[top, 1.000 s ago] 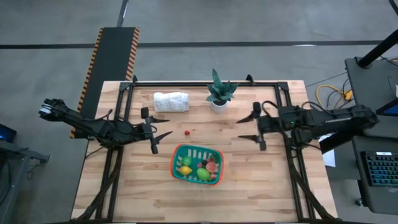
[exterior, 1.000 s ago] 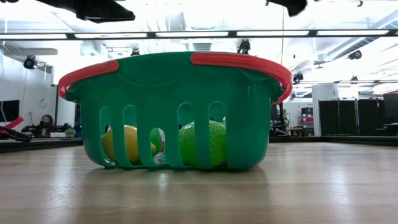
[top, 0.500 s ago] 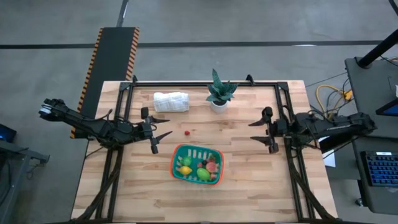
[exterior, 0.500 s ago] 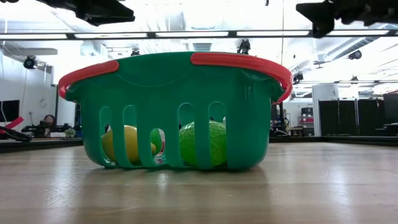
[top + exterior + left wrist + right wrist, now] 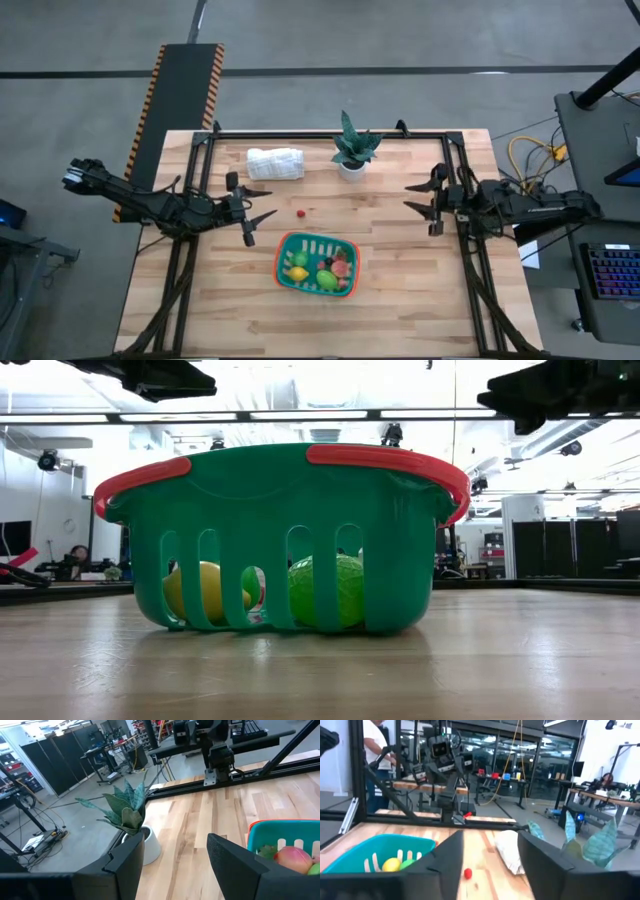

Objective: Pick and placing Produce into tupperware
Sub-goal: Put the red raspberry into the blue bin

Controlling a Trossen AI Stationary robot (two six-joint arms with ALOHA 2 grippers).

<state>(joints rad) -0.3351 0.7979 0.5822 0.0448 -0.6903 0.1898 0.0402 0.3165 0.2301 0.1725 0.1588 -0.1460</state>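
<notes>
The teal tupperware (image 5: pixel 316 263) with an orange-red rim stands at the table's middle front and holds several toy fruits: a yellow one (image 5: pixel 298 272), green ones (image 5: pixel 328 281) and a pink-red one (image 5: pixel 342 267). It also shows in the low view (image 5: pixel 280 540). One small red produce piece (image 5: pixel 301 212) lies on the table behind the container; it also shows in the right wrist view (image 5: pixel 467 873). My left gripper (image 5: pixel 262 219) is open and empty, left of the container. My right gripper (image 5: pixel 414 196) is open and empty at the table's right edge.
A rolled white cloth (image 5: pixel 275 163) and a potted green plant (image 5: pixel 352 150) stand at the table's far side. A black frame rail (image 5: pixel 330 132) runs along the far edge. A person (image 5: pixel 377 750) stands beyond the table in the right wrist view.
My right gripper has drawn back toward the table's right edge and a little toward the far edge, staying open and empty. My left gripper and the produce have kept still.
</notes>
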